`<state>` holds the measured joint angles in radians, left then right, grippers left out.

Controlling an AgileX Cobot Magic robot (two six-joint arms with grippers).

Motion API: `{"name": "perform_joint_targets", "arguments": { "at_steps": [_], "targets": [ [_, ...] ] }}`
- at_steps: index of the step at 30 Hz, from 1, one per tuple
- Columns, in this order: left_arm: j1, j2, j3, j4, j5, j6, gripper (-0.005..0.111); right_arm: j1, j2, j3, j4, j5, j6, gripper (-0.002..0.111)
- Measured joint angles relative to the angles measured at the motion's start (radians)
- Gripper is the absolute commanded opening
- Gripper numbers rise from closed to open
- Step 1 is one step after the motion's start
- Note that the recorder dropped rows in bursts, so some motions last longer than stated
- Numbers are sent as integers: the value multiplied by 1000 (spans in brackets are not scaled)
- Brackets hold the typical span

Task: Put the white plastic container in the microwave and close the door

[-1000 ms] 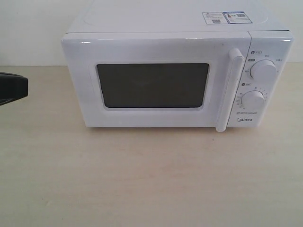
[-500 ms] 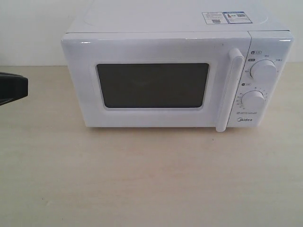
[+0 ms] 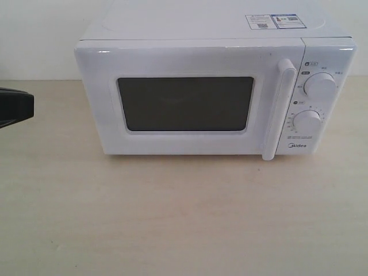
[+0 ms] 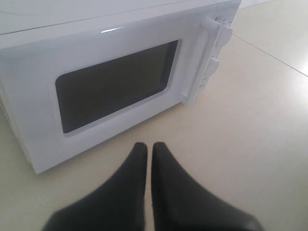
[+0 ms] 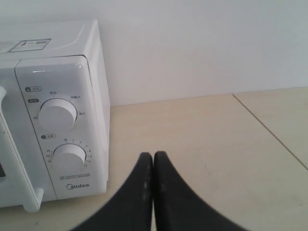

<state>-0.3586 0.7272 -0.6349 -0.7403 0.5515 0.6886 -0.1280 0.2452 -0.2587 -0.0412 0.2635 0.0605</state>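
Observation:
The white Midea microwave (image 3: pixel 213 86) stands at the back of the table, its door (image 3: pixel 184 98) shut flat against the body, handle (image 3: pixel 279 109) upright beside the two dials. No white plastic container shows in any view. My left gripper (image 4: pixel 148 147) is shut with nothing in it, hovering over the table in front of the door (image 4: pixel 110 86). In the exterior view only a dark part of the left arm (image 3: pixel 14 106) shows at the left edge. My right gripper (image 5: pixel 153 155) is shut and empty, to the right of the microwave (image 5: pixel 57 130) near its dial panel.
The light wooden table (image 3: pixel 184 218) stretches bare in front of the microwave. A white wall (image 5: pixel 202 43) runs behind it. A table seam (image 5: pixel 269 130) crosses the surface right of the microwave.

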Motion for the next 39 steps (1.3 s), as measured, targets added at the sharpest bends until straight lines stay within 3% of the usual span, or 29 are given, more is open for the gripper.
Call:
{"name": "perform_joint_targets", "arguments": {
  "at_steps": [5, 13, 19, 31, 39],
  "targets": [
    [0, 0, 0, 0, 0, 0, 4, 2, -27, 0, -4, 33, -61, 0],
    [0, 0, 0, 0, 0, 0, 4, 123, -185, 0, -10, 163, -83, 0],
    [0, 0, 0, 0, 0, 0, 4, 137, -239, 2, -12, 222, -83, 0],
    [0, 0, 0, 0, 0, 0, 4, 137, -240, 249, -12, -17, -77, 0],
    [0, 0, 0, 0, 0, 0, 4, 137, -240, 255, -10, 69, -61, 0]
  ]
}}
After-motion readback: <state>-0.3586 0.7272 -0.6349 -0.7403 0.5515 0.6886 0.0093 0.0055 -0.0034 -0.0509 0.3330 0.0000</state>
